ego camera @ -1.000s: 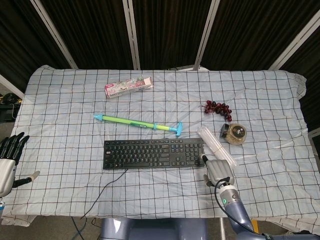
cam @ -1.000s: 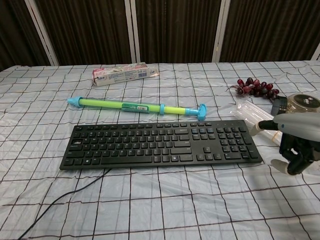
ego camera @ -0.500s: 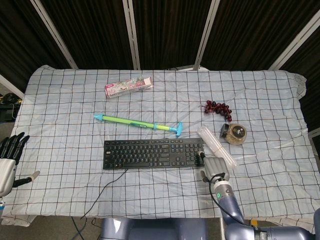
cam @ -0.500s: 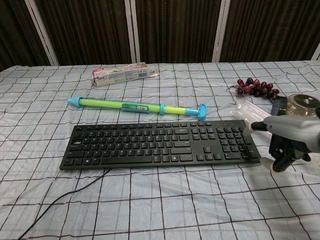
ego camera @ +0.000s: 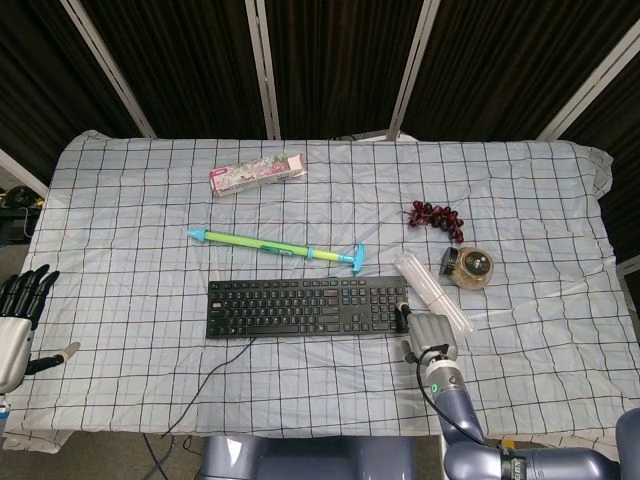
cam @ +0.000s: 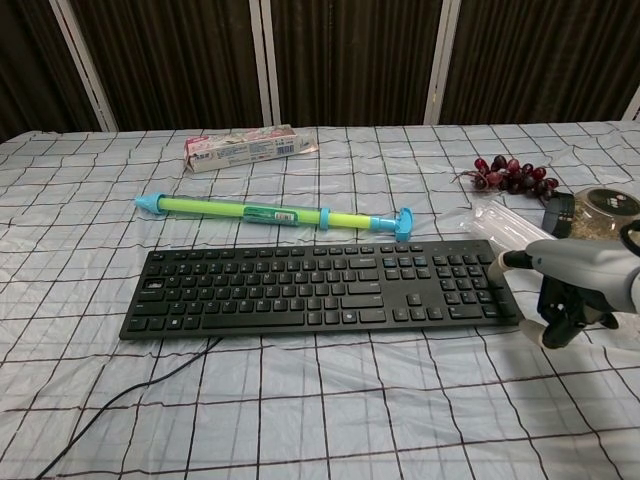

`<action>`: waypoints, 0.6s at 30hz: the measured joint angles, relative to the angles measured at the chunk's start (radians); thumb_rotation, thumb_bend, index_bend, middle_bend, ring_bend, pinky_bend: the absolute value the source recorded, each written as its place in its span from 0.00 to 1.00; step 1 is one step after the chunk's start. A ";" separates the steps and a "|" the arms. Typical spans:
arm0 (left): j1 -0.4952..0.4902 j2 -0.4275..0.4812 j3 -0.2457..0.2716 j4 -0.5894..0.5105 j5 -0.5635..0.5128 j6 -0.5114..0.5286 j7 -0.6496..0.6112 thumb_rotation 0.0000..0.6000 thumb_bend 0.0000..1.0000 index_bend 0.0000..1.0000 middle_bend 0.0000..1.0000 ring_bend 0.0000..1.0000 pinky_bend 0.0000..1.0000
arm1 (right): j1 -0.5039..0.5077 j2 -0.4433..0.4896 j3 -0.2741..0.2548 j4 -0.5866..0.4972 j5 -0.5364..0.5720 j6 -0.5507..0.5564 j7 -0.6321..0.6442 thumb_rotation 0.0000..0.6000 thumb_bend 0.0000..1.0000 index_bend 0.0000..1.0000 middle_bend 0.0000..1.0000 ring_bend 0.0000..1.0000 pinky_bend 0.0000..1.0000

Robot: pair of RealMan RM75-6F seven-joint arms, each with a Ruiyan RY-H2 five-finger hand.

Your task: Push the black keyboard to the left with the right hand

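Note:
The black keyboard [ego camera: 307, 307] lies lengthwise across the checked cloth, slightly front of centre, and shows as well in the chest view [cam: 320, 288]. My right hand [ego camera: 430, 336] is at its right end, grey back upward and fingers bent down toward the table. In the chest view the right hand [cam: 570, 288] has its thumb tip against the keyboard's right end and holds nothing. My left hand [ego camera: 18, 318] hangs off the table's left edge, dark fingers spread and empty.
A green and blue toy stick [ego camera: 275, 248] lies just behind the keyboard. A clear plastic packet [ego camera: 432, 293], a round jar [ego camera: 470, 267] and dark grapes [ego camera: 434, 217] sit right of it. A pink box [ego camera: 257, 173] is at the back. The keyboard's cable [ego camera: 215, 375] trails forward.
My right hand has slid left and a little away from me, closing the gap to the keyboard's right end. The keyboard itself has not visibly shifted. The left hand stayed still.

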 measured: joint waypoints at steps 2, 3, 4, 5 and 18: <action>0.000 0.000 -0.001 -0.001 -0.001 0.001 -0.002 1.00 0.06 0.00 0.00 0.00 0.00 | 0.001 -0.004 -0.003 0.007 0.007 -0.005 0.004 1.00 0.50 0.10 0.87 0.87 0.75; 0.000 0.000 -0.002 -0.001 -0.002 0.002 -0.003 1.00 0.06 0.00 0.00 0.00 0.00 | 0.002 -0.006 -0.006 0.010 0.008 -0.006 0.005 1.00 0.50 0.10 0.87 0.87 0.75; 0.001 0.001 -0.003 -0.001 -0.004 0.003 -0.004 1.00 0.07 0.00 0.00 0.00 0.00 | 0.003 -0.009 -0.009 0.013 0.009 -0.008 0.006 1.00 0.50 0.10 0.87 0.87 0.75; 0.001 0.001 -0.004 -0.001 -0.005 0.003 -0.006 1.00 0.07 0.00 0.00 0.00 0.00 | 0.004 -0.011 -0.012 0.014 0.010 -0.009 0.008 1.00 0.50 0.10 0.87 0.87 0.75; 0.000 0.001 -0.005 -0.002 -0.004 0.002 -0.006 1.00 0.06 0.00 0.00 0.00 0.00 | 0.005 -0.036 -0.024 0.033 0.019 -0.010 0.037 1.00 0.50 0.10 0.87 0.87 0.75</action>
